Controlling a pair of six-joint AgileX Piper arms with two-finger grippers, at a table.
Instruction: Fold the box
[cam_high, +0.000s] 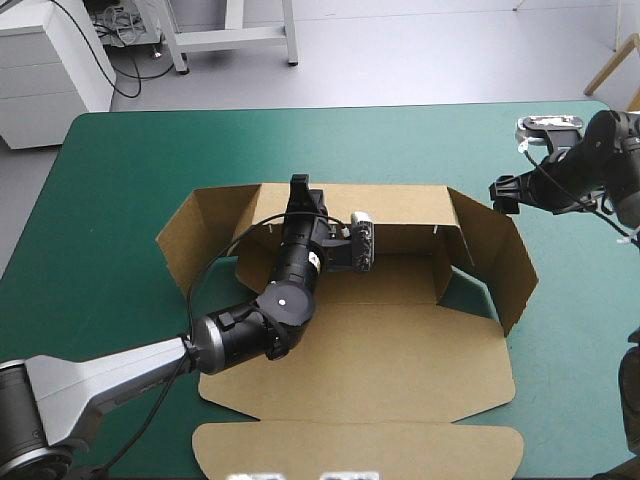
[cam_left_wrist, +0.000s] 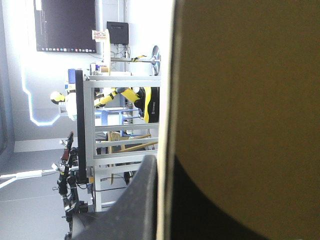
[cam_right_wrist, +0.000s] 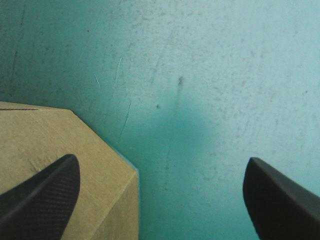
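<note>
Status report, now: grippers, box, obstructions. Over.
Left gripper shut on the box, at its far wall. Right gripper open, over the teal-green cover by the box's right flap. Far wall up, lid flat. Nothing seen in the way.

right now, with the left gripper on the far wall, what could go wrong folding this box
1. The left gripper pinches the box at one spot on its far wall. If pulled, that wall might bow or slip free.
2. The right gripper hangs open over the teal-green cover beside the right flap, touching nothing, so the box may slide instead of folding.
</note>
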